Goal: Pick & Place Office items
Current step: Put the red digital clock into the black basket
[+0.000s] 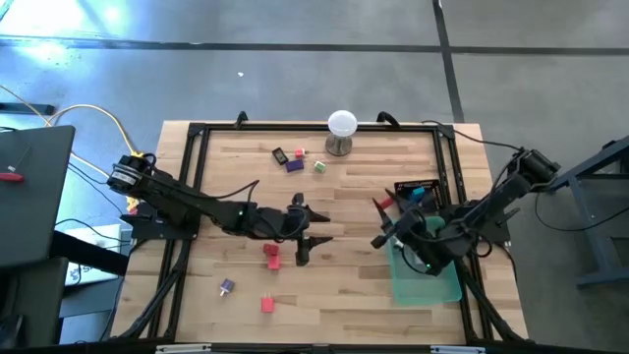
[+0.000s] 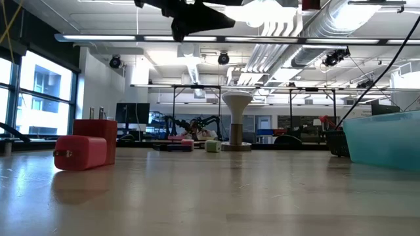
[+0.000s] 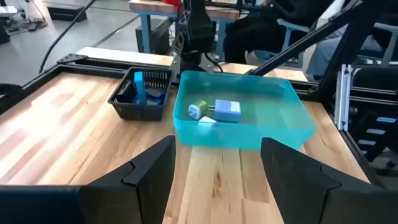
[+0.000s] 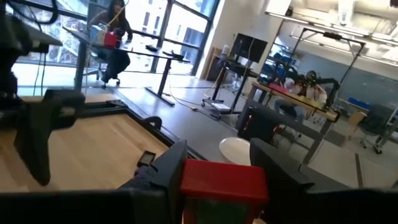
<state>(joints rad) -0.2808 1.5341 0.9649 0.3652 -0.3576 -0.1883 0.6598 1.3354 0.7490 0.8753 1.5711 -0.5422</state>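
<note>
The bench (image 1: 354, 197) is showing pale, smooth wood planks with a soft sheen. The tray (image 3: 292, 121) is looking like translucent, glossy teal plastic. The basket (image 3: 140, 102) is appearing as matt black mesh.

Bright overhead light, window glare, soft foreground blur.

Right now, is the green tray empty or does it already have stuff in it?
Not empty. The left wrist view shows the green tray holding a lavender block, a pale green piece and a small white-looking bit beside them.
</note>
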